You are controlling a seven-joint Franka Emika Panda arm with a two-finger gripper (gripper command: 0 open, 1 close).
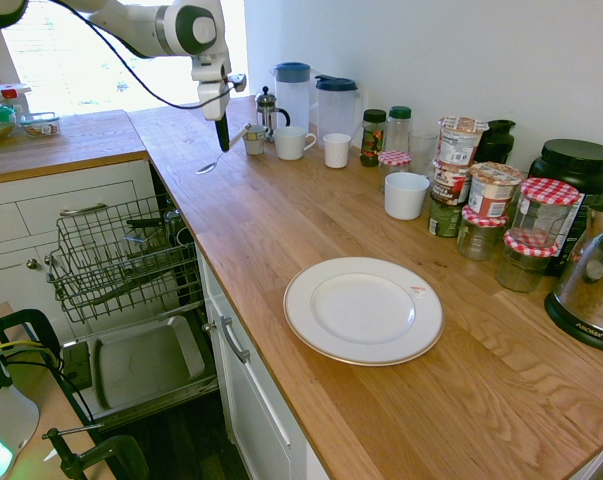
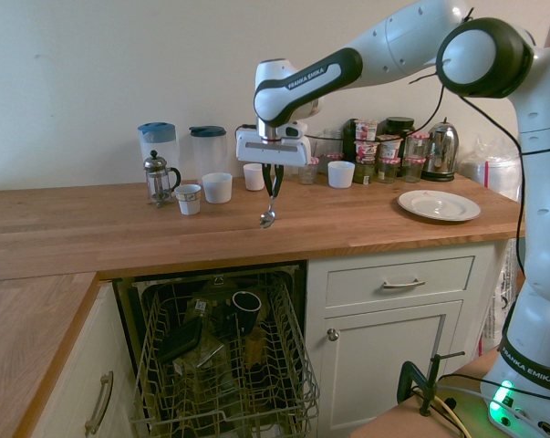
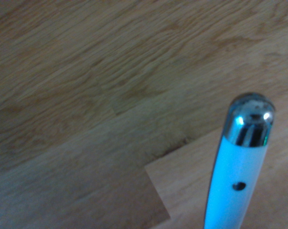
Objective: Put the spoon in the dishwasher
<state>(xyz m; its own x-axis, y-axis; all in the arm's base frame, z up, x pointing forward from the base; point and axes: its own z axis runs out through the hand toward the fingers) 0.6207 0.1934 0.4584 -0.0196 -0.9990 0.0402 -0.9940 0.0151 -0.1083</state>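
Dishwasher (image 2: 222, 365) rack pulled out, lower left of second exterior view, mugs already inside. Spoon (image 2: 269, 206) seen center frame, held at a slant, bowl down, clear above table (image 2: 92, 228). End effector (image 2: 274, 190) shut on spoon handle, pointed straight down. Rack sits below and left of spoon, so down-left move probably needed.

A wooden counter (image 1: 281, 230) runs along a plain white wall (image 1: 431, 50). White drawers (image 2: 398, 283) sit beneath it. Daylight pours through a window (image 1: 91, 50) behind the tool (image 1: 222, 145).
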